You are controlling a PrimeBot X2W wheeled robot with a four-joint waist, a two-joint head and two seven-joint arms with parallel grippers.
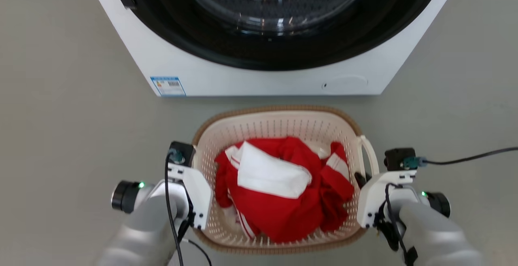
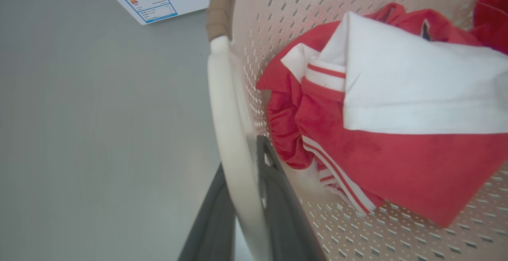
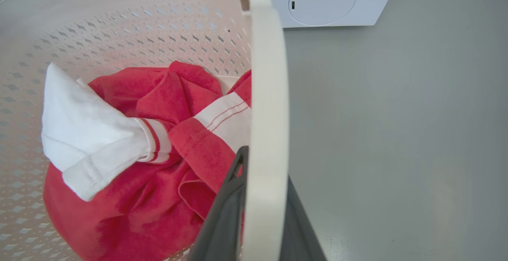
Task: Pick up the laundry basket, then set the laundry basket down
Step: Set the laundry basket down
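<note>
Cream perforated laundry basket [image 1: 279,126], brown woven-look rim, white loop side handles [image 1: 370,152], upright, red and white clothes [image 1: 283,185] heaped inside, just before washing machine [image 1: 263,81], grey floor [image 1: 60,116] around.

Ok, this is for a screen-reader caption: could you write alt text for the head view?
A cream-white perforated plastic laundry basket with a brown woven-look rim, holding red and white clothes, in front of a white front-loading washing machine. The left gripper and right gripper grip its side handles.
</note>
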